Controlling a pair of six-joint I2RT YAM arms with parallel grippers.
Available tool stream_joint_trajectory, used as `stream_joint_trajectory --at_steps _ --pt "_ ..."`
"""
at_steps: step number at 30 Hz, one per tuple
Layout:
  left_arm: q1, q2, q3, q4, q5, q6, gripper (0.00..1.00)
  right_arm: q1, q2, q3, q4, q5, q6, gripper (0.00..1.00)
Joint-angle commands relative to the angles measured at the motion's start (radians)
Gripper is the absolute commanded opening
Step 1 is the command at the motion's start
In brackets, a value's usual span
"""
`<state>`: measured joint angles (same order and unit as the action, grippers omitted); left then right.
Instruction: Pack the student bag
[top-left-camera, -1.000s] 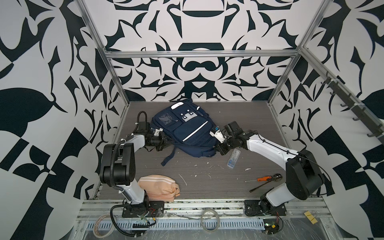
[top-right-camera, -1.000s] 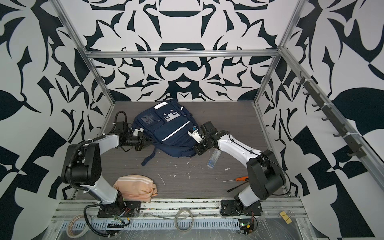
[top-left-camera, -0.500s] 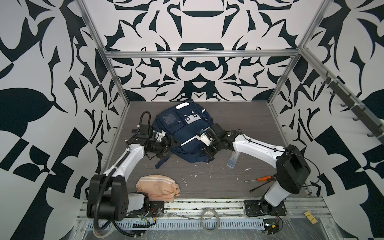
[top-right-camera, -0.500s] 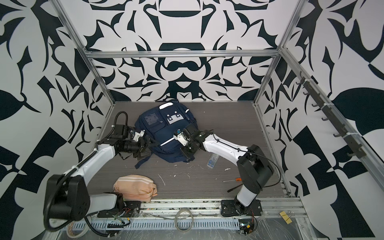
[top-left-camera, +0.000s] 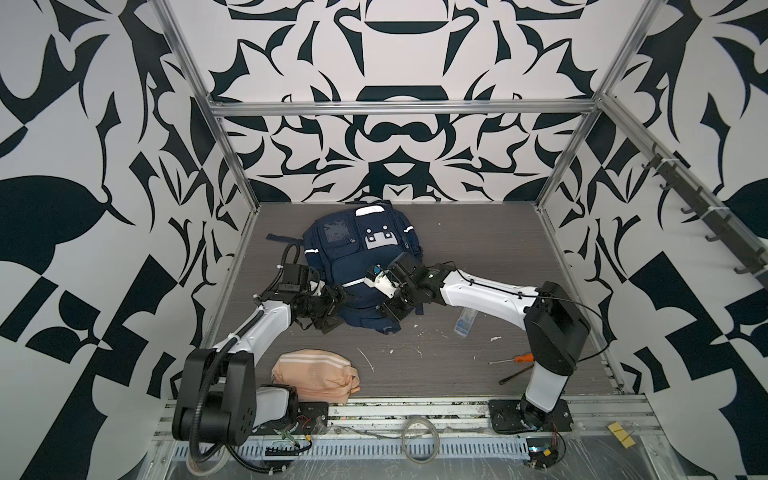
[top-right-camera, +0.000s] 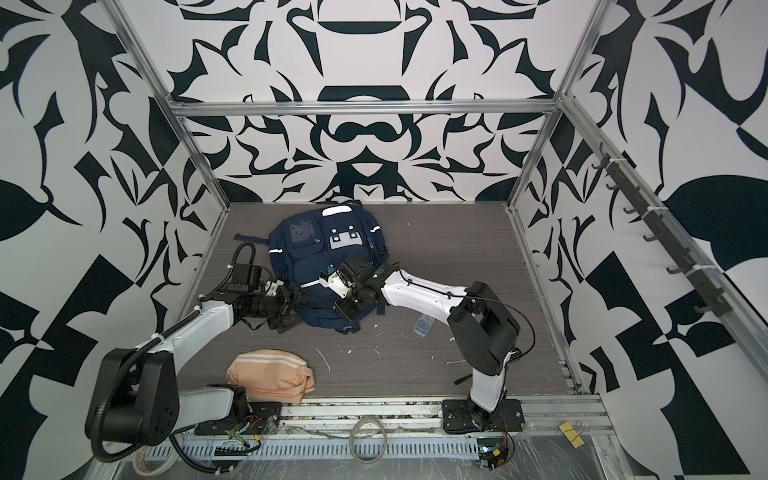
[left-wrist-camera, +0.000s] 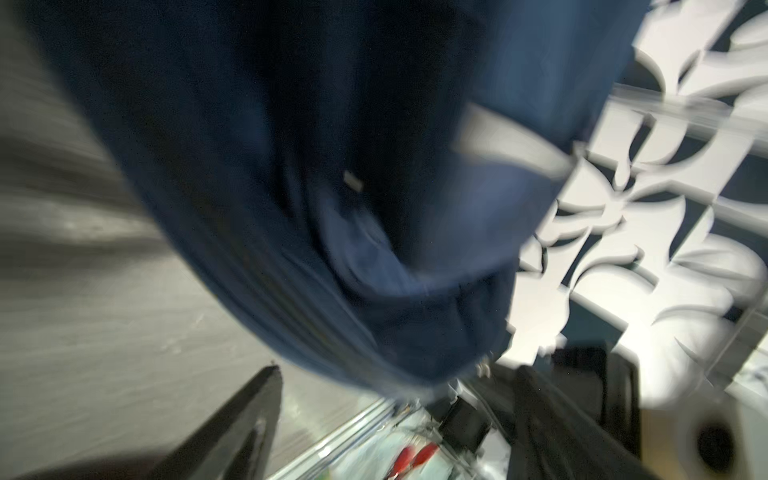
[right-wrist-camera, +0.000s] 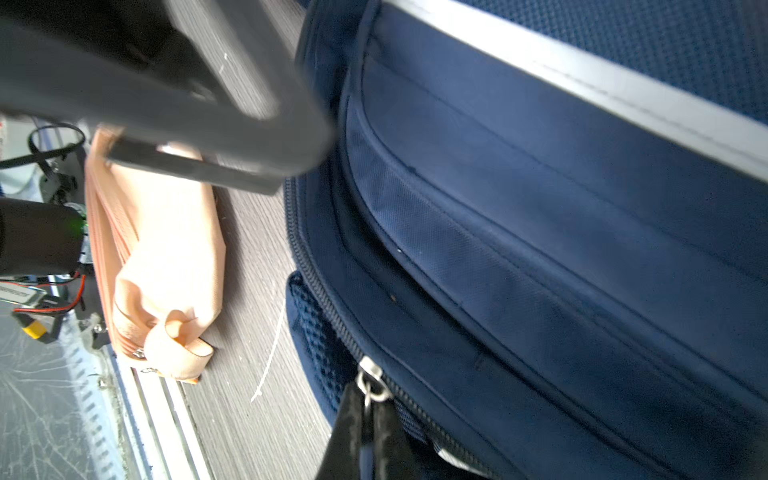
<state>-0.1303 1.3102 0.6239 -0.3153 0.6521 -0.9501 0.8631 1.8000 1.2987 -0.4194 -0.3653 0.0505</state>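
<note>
We see a peach pouch (top-left-camera: 313, 376) nearest, at the front of the surface (top-left-camera: 478, 249); beyond, the left gripper (top-left-camera: 333, 310) spreads its jaws wide just beside the student bag (top-left-camera: 357, 257); the right gripper (right-wrist-camera: 368, 409) has its jaws pinched on the zip pull (right-wrist-camera: 371, 380); the bag lies mid-surface.

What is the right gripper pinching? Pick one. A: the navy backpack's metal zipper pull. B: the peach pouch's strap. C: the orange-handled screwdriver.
A: in the right wrist view the right gripper is shut on the metal zipper pull of the navy backpack.
</note>
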Motion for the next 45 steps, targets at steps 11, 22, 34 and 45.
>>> stream_joint_trajectory --at_steps 11,22,34,45 --pt "0.007 0.091 0.023 0.142 -0.100 -0.080 0.00 0.011 -0.133 -0.078 0.072 0.016 0.055 0.00" --pt "0.162 0.114 0.039 0.123 -0.041 0.058 0.00 -0.121 -0.220 -0.173 -0.150 0.146 -0.042 0.00" --pt "0.233 0.118 0.143 -0.111 -0.156 0.343 0.00 -0.375 -0.140 -0.056 -0.164 0.327 -0.132 0.00" --pt "0.239 0.157 0.158 -0.220 -0.018 0.541 0.00 -0.453 -0.042 0.054 0.060 0.325 -0.115 0.00"
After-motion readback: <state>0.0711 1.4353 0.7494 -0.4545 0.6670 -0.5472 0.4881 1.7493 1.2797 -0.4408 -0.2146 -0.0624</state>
